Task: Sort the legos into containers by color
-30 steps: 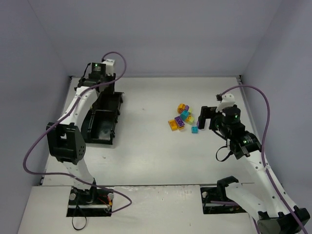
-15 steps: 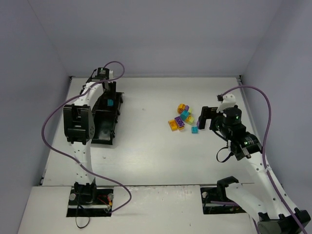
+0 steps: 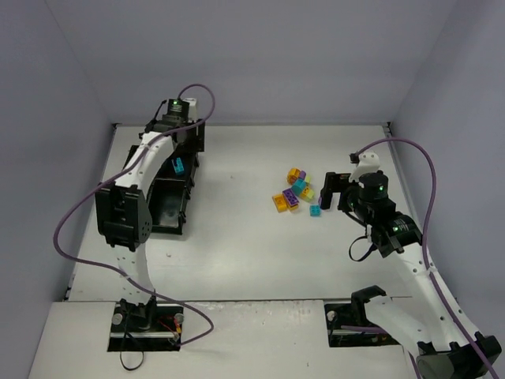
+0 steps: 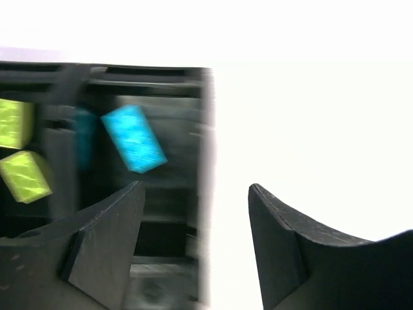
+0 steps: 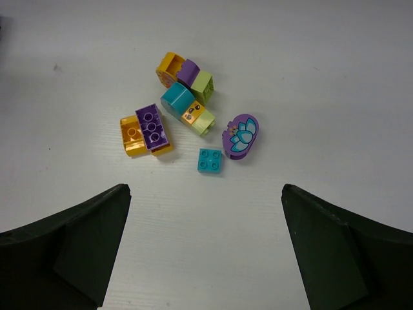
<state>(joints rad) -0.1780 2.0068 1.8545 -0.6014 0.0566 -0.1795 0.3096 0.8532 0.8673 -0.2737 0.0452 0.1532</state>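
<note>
A pile of legos (image 3: 296, 191) lies on the white table right of centre. In the right wrist view it holds orange (image 5: 132, 135), purple (image 5: 151, 126), cyan (image 5: 177, 98) and yellow-green (image 5: 199, 118) bricks, a small cyan plate (image 5: 210, 160) and the oval purple piece (image 5: 241, 135). My right gripper (image 5: 205, 194) is open and empty just right of the pile (image 3: 333, 189). The black tray (image 3: 162, 207) stands at the far left. A cyan brick (image 4: 134, 137) lies in its far right compartment, two yellow-green bricks (image 4: 24, 175) in the compartment left of it. My left gripper (image 4: 193, 187) is open and empty over the tray's far right edge (image 3: 189, 136).
The tray's right wall (image 4: 205, 129) runs blurred between my left fingers. Grey walls close the table on the left, back and right. Purple cables loop from both arms.
A cyan brick has appeared in the tray's far right compartment. My left gripper has swung right, over the tray's edge. The right arm and the pile have not moved.
</note>
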